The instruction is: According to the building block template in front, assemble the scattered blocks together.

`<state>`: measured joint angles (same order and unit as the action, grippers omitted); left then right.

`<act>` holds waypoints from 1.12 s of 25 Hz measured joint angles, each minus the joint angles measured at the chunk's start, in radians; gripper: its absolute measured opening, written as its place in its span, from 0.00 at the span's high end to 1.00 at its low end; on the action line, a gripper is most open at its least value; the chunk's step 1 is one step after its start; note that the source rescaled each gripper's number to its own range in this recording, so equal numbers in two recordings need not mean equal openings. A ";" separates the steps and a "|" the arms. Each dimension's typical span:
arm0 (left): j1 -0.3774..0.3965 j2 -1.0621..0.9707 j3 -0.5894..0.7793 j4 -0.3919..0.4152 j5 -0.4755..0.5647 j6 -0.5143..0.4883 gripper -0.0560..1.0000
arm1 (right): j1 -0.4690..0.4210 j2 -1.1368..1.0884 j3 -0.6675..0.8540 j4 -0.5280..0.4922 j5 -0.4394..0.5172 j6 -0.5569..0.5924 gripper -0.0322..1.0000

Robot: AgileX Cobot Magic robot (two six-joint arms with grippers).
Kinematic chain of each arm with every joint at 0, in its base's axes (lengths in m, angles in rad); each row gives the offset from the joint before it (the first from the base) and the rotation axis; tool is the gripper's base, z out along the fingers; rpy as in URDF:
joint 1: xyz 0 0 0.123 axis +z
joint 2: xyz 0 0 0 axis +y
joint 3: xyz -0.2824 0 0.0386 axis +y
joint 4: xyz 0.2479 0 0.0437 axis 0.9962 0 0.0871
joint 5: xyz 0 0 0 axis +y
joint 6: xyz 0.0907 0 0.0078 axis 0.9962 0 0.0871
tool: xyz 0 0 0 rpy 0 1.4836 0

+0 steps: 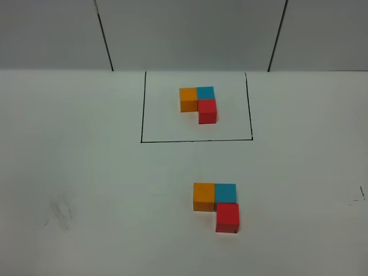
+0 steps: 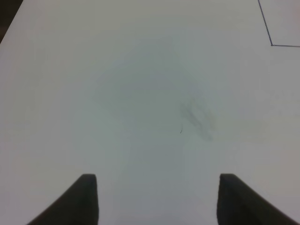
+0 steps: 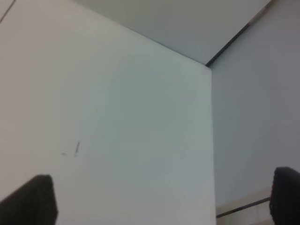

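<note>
Pictured on a white table (image 1: 86,172): building block template (image 1: 199,103) inside the black rectangle (image 1: 196,140) at the far middle. Nearer the camera, well apart from it, orange cube (image 1: 203,196) touching blue cube (image 1: 225,193), red cube (image 1: 227,217) joined below the blue. Left gripper (image 2: 157,199) and right gripper (image 3: 161,199) spread wide over bare tabletop, pinching nothing.
</note>
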<state>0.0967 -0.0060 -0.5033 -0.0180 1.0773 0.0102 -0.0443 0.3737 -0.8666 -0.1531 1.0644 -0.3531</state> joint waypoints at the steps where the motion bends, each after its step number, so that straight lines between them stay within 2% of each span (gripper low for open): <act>1: 0.000 0.000 0.000 0.000 -0.001 0.000 0.73 | 0.011 -0.043 0.026 0.014 0.005 0.024 0.11; 6: 0.000 0.000 0.000 0.000 -0.001 0.001 0.73 | 0.071 -0.214 0.151 0.099 -0.002 0.076 0.11; 12: 0.000 0.000 0.000 0.000 -0.001 0.001 0.73 | 0.124 -0.340 0.256 0.140 -0.023 0.167 0.11; 18: 0.000 0.000 0.000 0.000 -0.001 -0.001 0.73 | 0.127 -0.361 0.329 0.153 0.028 0.191 0.12; 24: 0.000 0.000 0.000 0.000 -0.001 -0.002 0.73 | 0.127 -0.361 0.361 0.168 0.016 0.215 0.12; 28: 0.000 0.000 0.000 0.000 -0.001 -0.002 0.73 | 0.127 -0.361 0.362 0.127 0.009 0.282 0.13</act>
<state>0.0967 -0.0060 -0.5033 -0.0180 1.0764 0.0079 0.0826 0.0122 -0.5050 -0.0261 1.0737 -0.0711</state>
